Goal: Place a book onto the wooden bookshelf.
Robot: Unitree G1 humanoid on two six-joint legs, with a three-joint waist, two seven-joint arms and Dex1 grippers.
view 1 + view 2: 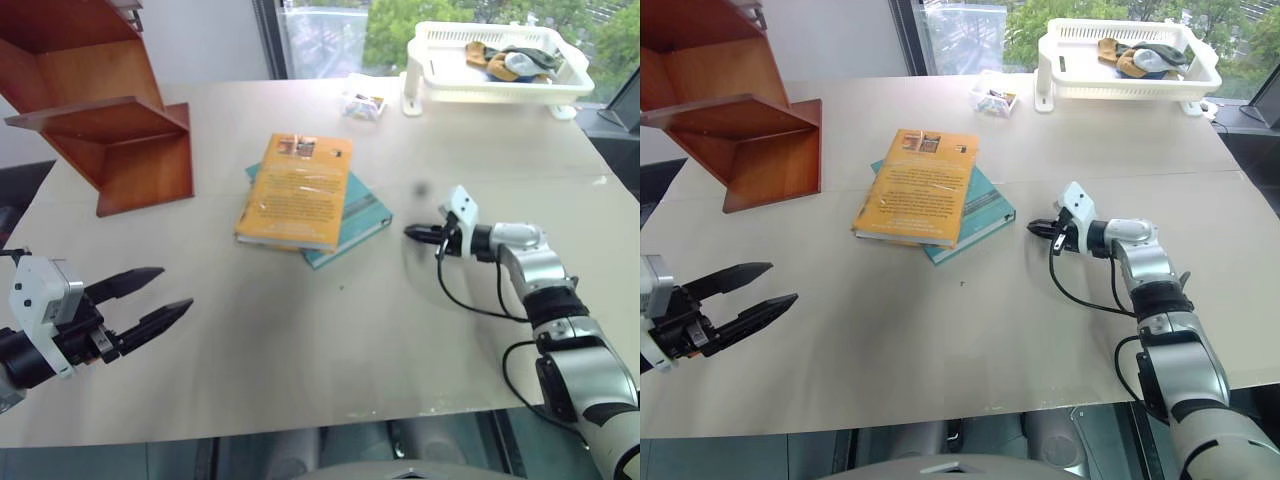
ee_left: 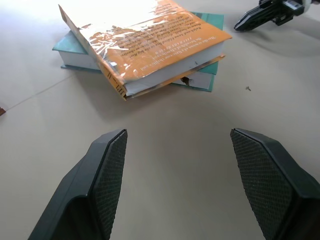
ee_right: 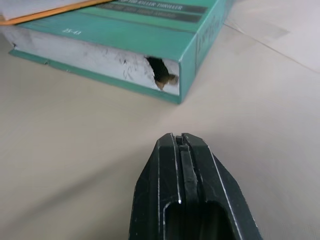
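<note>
The orange book (image 1: 296, 190) lies on a teal book (image 1: 362, 220) on the counter (image 1: 300, 330). Left gripper (image 1: 165, 296) fingers are apart. Right gripper (image 1: 412, 233) fingers are pressed together, holding nothing.

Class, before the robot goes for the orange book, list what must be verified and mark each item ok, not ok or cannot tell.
1. Orange book on top of the teal book, nothing on it: ok.
2. Left gripper open: ok.
3. Right gripper open: not ok, shut.
4. Either gripper holding the book: not ok, both apart from it.
5. Wooden bookshelf tier free: ok.
6. Book's weight: cannot tell.
</note>
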